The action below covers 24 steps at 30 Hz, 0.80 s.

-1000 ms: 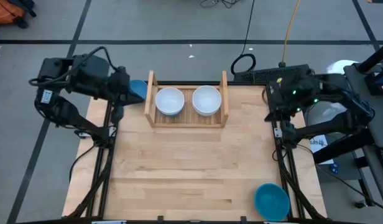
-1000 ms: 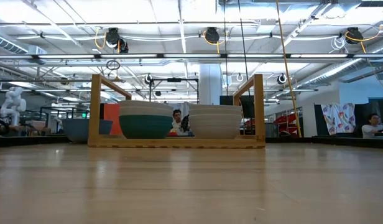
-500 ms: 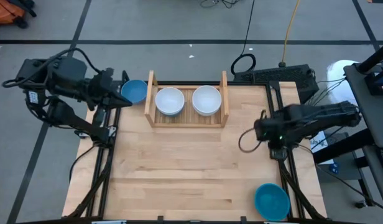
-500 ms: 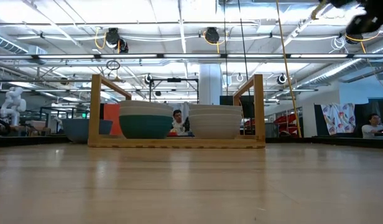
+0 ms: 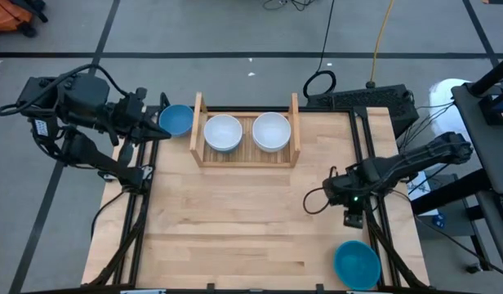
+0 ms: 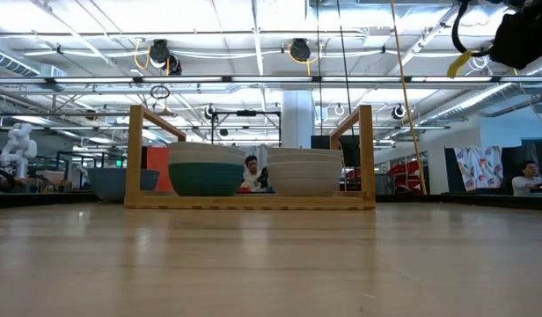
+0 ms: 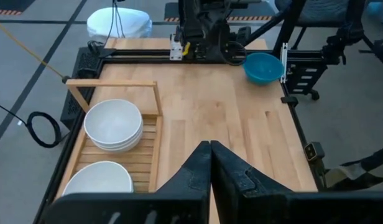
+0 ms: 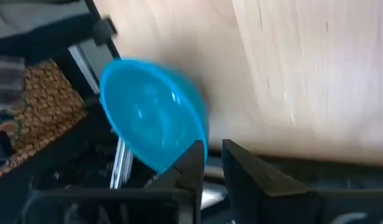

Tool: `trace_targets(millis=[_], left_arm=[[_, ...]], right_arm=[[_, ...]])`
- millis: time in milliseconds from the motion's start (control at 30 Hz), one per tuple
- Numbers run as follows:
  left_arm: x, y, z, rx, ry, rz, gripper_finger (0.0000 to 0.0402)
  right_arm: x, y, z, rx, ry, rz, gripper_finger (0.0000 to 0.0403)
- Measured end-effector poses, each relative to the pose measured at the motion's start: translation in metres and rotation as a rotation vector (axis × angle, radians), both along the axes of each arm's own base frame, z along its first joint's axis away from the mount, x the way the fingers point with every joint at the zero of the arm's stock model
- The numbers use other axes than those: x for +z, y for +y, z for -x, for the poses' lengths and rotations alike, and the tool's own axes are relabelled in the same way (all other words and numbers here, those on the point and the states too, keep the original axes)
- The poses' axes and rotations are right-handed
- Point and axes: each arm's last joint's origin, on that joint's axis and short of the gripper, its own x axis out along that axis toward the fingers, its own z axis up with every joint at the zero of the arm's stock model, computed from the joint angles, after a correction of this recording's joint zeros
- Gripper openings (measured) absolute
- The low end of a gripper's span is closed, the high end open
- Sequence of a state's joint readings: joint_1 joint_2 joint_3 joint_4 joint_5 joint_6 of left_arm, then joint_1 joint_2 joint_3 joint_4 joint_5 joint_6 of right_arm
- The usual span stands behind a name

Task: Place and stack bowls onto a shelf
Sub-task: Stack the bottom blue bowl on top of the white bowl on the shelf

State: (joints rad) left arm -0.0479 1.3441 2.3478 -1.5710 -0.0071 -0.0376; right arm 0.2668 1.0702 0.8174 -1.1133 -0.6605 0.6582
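Bowls (image 5: pixel 223 133) stacked on shelf (image 5: pixel 247 155), wooden table (image 5: pixel 251 220), grey floor, left pincer (image 7: pixel 210 163) clenched, right pincer (image 8: pixel 213 163) released

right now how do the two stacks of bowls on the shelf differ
Seen from the low view, the left stack has a dark teal-green bowl at the bottom, while the right stack is white all the way down. The left stack also stands slightly taller than the right. From above, both show a white bowl on top, look alike in width, and sit side by side on the shelf between its side boards.
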Motion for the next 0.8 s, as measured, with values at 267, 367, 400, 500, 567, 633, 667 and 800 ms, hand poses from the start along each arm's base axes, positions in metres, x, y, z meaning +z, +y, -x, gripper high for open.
trace_targets(millis=[267,367,400,500,567,633,667,800], left_arm=[[0.0,0.0,0.0,-0.004,0.0,-0.005,0.0007],[0.0,0.0,0.0,-0.005,0.0,-0.005,0.0007],[0.0,0.0,0.0,-0.005,0.0,-0.005,0.0007],[0.0,0.0,0.0,-0.005,0.0,-0.005,0.0007],[0.0,0.0,0.0,-0.006,0.0,-0.004,0.0007],[0.0,0.0,0.0,-0.006,0.0,-0.004,0.0007],[0.0,0.0,0.0,-0.006,0.0,-0.004,0.0007],[0.0,0.0,0.0,-0.007,0.0,-0.006,0.0007]], right_arm=[[-0.023,0.015,-0.005,0.049,-0.121,-0.041,0.0086],[-0.025,0.022,-0.005,0.086,-0.168,-0.059,0.0086],[-0.026,0.024,-0.005,0.099,-0.183,-0.065,0.0086],[-0.029,0.031,-0.004,0.145,-0.228,-0.082,0.0086],[-0.035,0.035,-0.001,0.169,-0.23,-0.086,0.0086],[-0.04,0.038,0.003,0.185,-0.221,-0.088,0.0086],[-0.043,0.039,0.005,0.19,-0.214,-0.087,0.0086],[-0.051,0.041,0.011,0.208,-0.192,-0.047,0.0086]])
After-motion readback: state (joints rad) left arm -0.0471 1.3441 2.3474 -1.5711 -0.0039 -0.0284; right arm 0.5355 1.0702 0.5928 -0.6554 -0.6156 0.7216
